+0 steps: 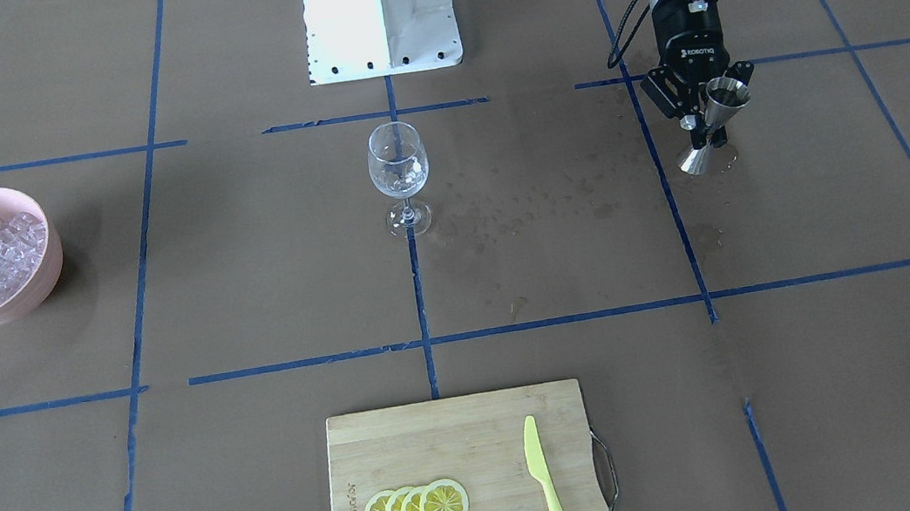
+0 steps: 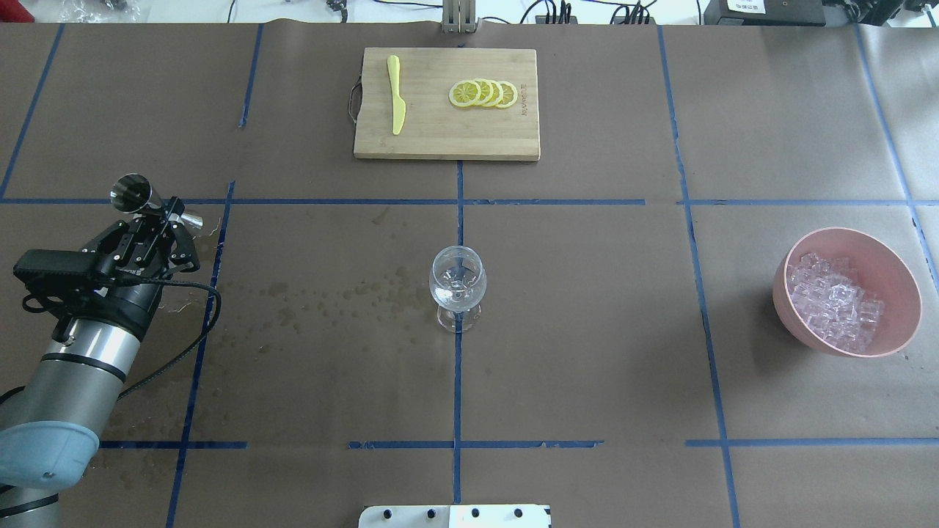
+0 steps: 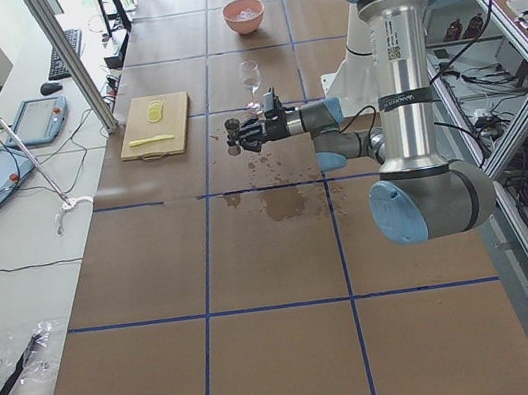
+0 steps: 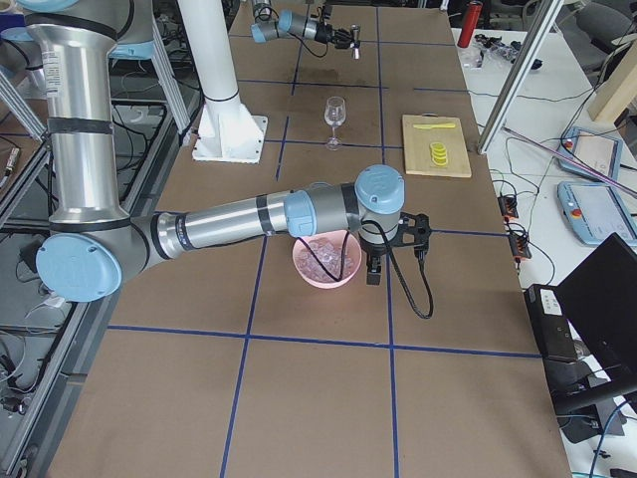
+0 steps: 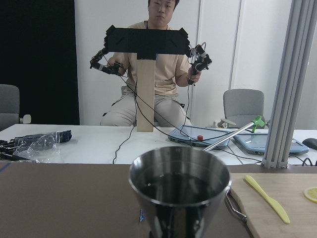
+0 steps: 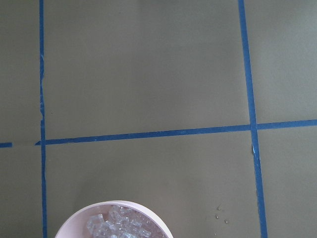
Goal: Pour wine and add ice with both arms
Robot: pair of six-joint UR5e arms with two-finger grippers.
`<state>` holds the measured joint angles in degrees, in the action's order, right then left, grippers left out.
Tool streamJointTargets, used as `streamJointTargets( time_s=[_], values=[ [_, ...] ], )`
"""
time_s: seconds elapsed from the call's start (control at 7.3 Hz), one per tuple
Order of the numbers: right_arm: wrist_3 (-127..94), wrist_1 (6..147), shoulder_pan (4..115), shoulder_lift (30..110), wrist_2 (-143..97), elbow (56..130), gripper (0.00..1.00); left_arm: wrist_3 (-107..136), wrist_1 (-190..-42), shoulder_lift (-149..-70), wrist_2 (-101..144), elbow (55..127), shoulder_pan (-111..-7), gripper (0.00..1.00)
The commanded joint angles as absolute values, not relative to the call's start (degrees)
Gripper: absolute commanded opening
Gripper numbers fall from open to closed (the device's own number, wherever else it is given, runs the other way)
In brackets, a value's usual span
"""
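Grips a steel jigger [image 1: 726,97] at its narrow waist with the left gripper [image 1: 706,127], jaws drawn in tight on it, high over the table [image 2: 587,367] at about ten o'clock from the wine glass [image 2: 457,282] in the overhead view and well apart from it. Holds the cup near upright, mouth up, most likely to carry the wine [image 5: 179,184] without spilling; seen from the left wrist as a dark, glossy surface low inside the cup, hard to read. Waist grip probably chosen to leave the rim free for tipping over the glass. Wet spots [image 2: 352,293] on the paper from nine o'clock in toward the glass foot; no telling of liquid already in the glass. Glass at the centre on a tape line, seemingly within reach of either arm. Out at three o'clock, a pink bowl [image 2: 895,268] with the ice [image 2: 832,301] heaped inside, on the right arm's side. Right gripper [image 4: 375,267] found only in the right-end view, pointing down just beside the bowl's rim, presumably poised for a cube; wide open. At twelve o'clock, a cutting board [image 2: 440,139] with lemon slices [image 2: 484,93] and a yellow knife [image 2: 396,95], apart from both arms. Judged stage: pour not yet begun; next, a swing toward the glass and a slow tip.
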<state>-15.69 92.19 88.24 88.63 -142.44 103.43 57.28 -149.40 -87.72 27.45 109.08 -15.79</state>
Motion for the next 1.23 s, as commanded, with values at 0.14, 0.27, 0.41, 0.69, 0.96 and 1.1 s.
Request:
streamJointTargets(
  time_s=[0.14, 0.27, 0.41, 0.69, 0.96, 1.1],
  values=[
    [-16.0, 92.0, 87.1, 88.5, -142.3, 103.7, 1.00, 47.6, -149.1, -95.2, 29.6, 108.5, -17.8, 0.00],
    [-16.5, 92.0, 86.8, 88.0, -142.2, 104.6, 1.00, 43.7, -149.1, -96.6, 30.4, 108.3, -17.9, 0.00],
    [-18.8, 92.0, 86.1, 87.8, -142.2, 106.1, 1.00, 43.0, -148.8, -98.4, 32.8, 108.0, -17.8, 0.00],
    [-23.7, 92.0, 84.0, 87.8, -141.9, 108.7, 1.00, 35.9, -148.2, -103.3, 34.3, 105.6, -17.7, 0.00],
    [-29.9, 92.1, 81.1, 87.8, -141.5, 112.7, 1.00, 34.2, -147.7, -108.1, 39.3, 104.8, -17.4, 0.00],
    [-31.3, 92.1, 79.8, 87.8, -141.5, 113.5, 1.00, 32.6, -144.1, -110.5, 40.9, 104.9, -17.4, 0.00]
  ],
)
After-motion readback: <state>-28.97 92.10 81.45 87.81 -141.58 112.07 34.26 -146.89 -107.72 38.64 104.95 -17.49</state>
